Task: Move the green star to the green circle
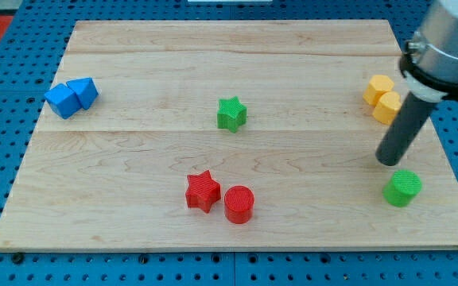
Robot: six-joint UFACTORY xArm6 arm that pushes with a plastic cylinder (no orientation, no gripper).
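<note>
The green star lies near the middle of the wooden board. The green circle stands at the lower right of the board. My tip is at the view's right, just above and slightly left of the green circle, with a small gap between them. It is far to the right of the green star. The dark rod rises from the tip up to the arm at the top right corner.
Two yellow blocks touch each other at the right, above my tip. A red star and a red circle sit together at the lower middle. Two blue blocks sit at the upper left. The board's right edge is close to the green circle.
</note>
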